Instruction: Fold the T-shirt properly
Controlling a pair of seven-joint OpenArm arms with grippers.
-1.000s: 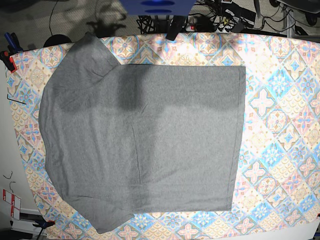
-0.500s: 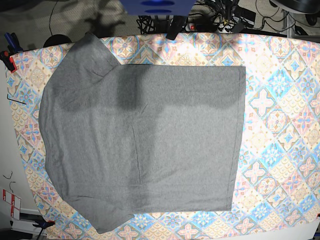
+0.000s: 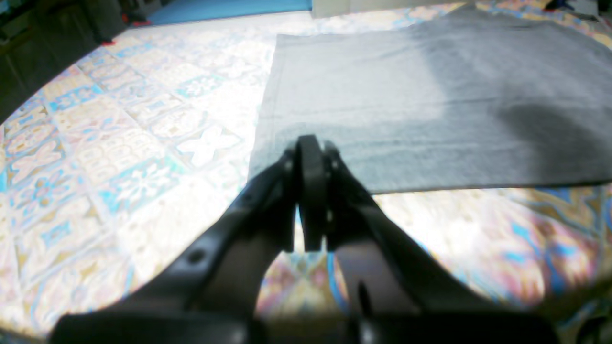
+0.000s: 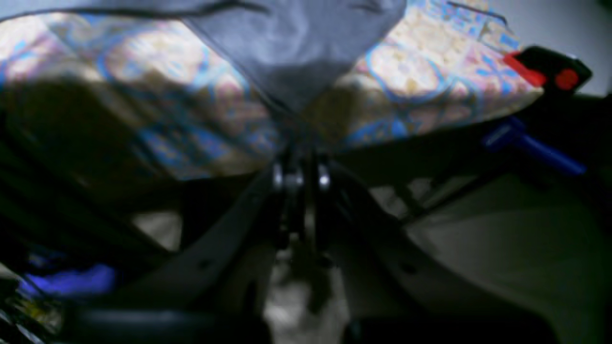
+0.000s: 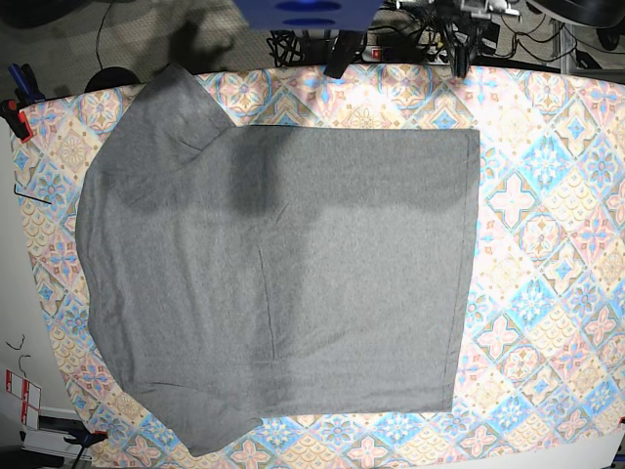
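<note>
the left claw [image 3: 311, 143] is pressed together and empty, hung just short of the t-shirt [image 3: 430, 100] hem at 12 o'clock. the right claw [image 4: 299, 179] is likewise pressed together, below a sleeve tip. the t-shirt is spread flat over the patterned surface [image 5: 547, 244]. both claws should be opened before corners are pinched evenly. since earlier, the shirt is unmoved; an arm has come in at 1 o'clock.

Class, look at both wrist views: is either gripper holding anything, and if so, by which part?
Nothing is held. The left gripper and right gripper are both shut and empty; the T-shirt lies flat.
</note>
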